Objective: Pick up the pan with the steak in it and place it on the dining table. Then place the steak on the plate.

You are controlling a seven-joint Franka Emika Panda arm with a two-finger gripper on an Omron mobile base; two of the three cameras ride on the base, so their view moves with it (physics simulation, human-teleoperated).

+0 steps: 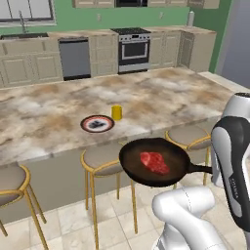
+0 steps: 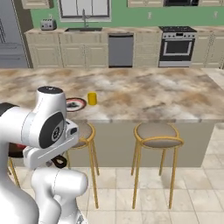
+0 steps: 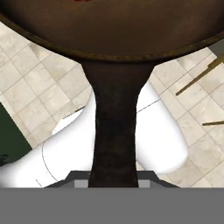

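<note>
Above the stools, your gripper point(image 3: 113, 181) is clamped on the pan point(image 1: 154, 162) handle's far end; expect rigid, front-heavy weight, so keep it level or the steak point(image 1: 155, 162) slides.

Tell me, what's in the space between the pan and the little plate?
In the left base view, the table edge and a stool seat lie between the pan and the plate.
</note>
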